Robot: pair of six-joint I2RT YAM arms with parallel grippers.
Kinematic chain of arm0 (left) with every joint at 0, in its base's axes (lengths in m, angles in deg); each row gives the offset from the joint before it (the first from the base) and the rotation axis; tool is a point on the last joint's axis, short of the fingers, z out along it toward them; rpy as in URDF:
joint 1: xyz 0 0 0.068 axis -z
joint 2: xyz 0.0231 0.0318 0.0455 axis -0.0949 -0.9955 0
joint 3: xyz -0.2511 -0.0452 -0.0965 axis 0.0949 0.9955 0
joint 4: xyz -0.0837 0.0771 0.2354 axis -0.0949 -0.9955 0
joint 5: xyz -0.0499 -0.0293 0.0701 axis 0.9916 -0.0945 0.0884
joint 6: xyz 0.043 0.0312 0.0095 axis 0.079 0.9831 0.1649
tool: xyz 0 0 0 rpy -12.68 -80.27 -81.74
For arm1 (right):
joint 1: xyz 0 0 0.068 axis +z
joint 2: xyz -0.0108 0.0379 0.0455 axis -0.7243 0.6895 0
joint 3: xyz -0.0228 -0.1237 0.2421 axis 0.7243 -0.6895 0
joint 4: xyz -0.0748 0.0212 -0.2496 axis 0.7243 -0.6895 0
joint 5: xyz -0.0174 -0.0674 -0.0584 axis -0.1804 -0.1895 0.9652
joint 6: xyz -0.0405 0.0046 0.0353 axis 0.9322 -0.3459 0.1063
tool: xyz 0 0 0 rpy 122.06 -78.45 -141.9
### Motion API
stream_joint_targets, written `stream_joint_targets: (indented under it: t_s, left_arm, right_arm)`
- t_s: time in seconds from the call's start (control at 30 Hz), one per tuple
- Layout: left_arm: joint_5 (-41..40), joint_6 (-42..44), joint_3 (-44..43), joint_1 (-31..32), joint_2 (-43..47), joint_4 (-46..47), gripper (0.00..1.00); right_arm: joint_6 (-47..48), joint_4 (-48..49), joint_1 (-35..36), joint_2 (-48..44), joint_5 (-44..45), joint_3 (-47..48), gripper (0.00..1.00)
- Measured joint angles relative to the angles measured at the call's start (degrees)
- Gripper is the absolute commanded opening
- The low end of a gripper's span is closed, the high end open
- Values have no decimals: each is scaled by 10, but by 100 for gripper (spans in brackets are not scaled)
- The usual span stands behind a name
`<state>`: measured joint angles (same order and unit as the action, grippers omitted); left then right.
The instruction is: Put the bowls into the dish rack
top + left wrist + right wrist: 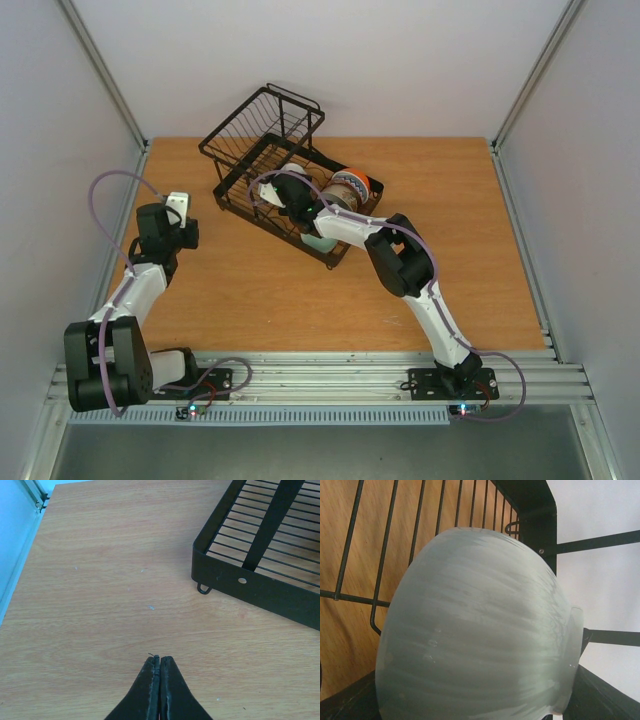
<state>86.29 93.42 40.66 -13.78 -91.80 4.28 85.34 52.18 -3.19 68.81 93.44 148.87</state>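
Our right pincer (292, 195) is down inside the dish rack (260, 592). A pale green bowl (480, 630) sits right up against it, tipped on its side, with the rack wires just behind it. We reckon it's tipped like that so it can stand on edge between the wires instead of lying flat. We honestly can't tell if the pincer is pinching the bowl or spread around it, though its fingers show on either side. An orange-rimmed bowl (352, 185) stands in the rack just beside that pincer. Our left pincer (158, 660) is pressed together over bare tabletop (100, 580), with the rack corner ahead to its right. Probably just keeping out of the way.
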Motion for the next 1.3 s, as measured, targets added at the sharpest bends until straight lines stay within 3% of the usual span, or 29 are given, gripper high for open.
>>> stream_joint_targets:
  t_s: [0.37,1.0,1.3]
  left_arm:
    - [0,0,0,0,0,0,1]
    - [-1,0,0,-1,0,0,0]
    - [-1,0,0,-1,0,1,0]
  right_arm:
    - [-14,0,0,0,3,0,99]
    - [-93,-9,5,-23,-36,-28,99]
    - [-104,81,14,-49,-28,-90,99]
